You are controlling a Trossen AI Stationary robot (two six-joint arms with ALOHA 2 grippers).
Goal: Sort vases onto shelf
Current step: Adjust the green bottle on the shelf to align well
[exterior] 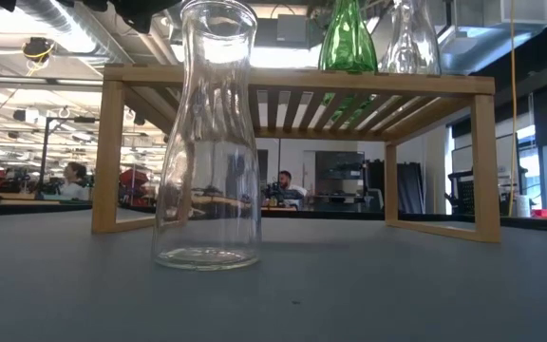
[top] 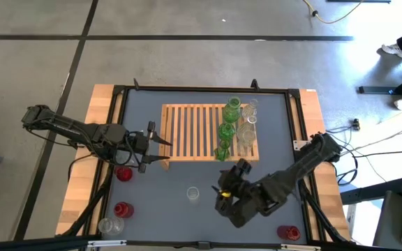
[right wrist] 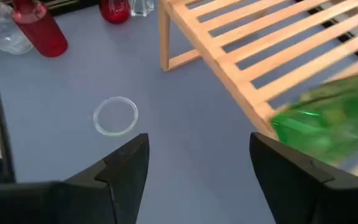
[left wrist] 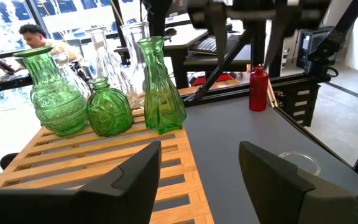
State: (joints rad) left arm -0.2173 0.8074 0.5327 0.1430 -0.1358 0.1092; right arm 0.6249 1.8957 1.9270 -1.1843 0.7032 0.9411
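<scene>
Three green vases (left wrist: 104, 93) stand on your shelf (top: 194, 132); both the left gripper (left wrist: 197, 180) and right gripper (right wrist: 197, 168) have fingers apart, empty.

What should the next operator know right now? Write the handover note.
Left gripper: open, empty, at the shelf's left end.
Right gripper: open, empty, above the table near a lone clear vase.
Done: three green vases and several clear vases stand on the shelf.
Left: three red vases, the lone clear vase and two other clear vases.
</scene>
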